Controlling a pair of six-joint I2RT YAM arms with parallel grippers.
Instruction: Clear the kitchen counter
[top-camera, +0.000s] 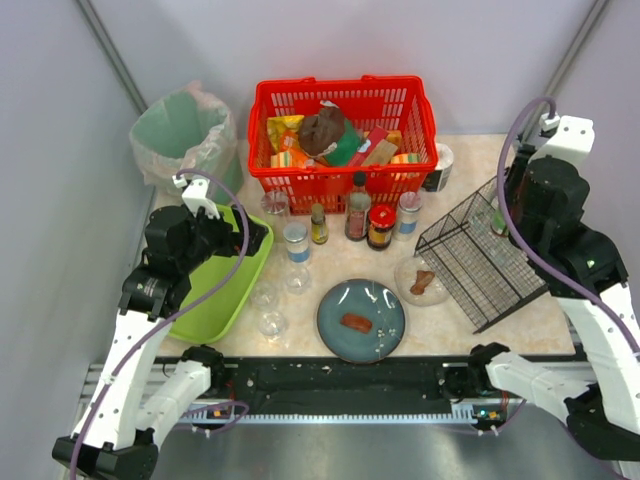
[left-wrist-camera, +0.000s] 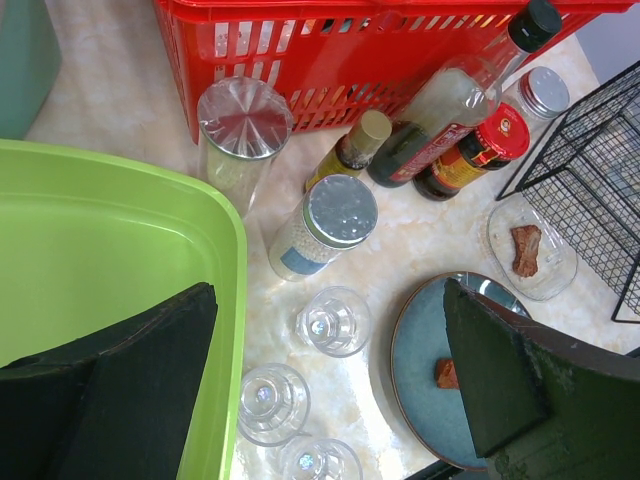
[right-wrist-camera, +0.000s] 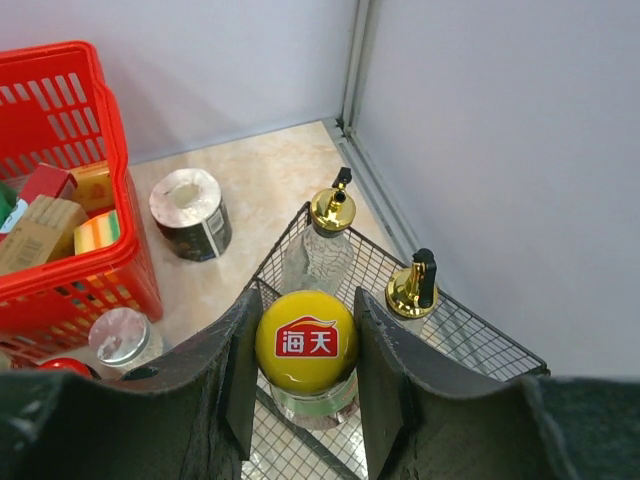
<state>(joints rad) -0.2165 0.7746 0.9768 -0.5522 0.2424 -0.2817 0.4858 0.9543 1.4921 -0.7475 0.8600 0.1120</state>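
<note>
The kitchen counter is pale marble. My right gripper is over the black wire rack. In the right wrist view the gripper is shut on the yellow cap of a bottle that stands in the rack. My left gripper hangs open and empty over the lime tray's edge. In the left wrist view the open gripper is above three clear glasses. A blue plate holds a brown food piece.
A red basket full of packets stands at the back, with a row of jars and bottles in front. A bagged green bin is back left. A small glass dish lies by the rack. Two gold-spouted bottles stand in the rack.
</note>
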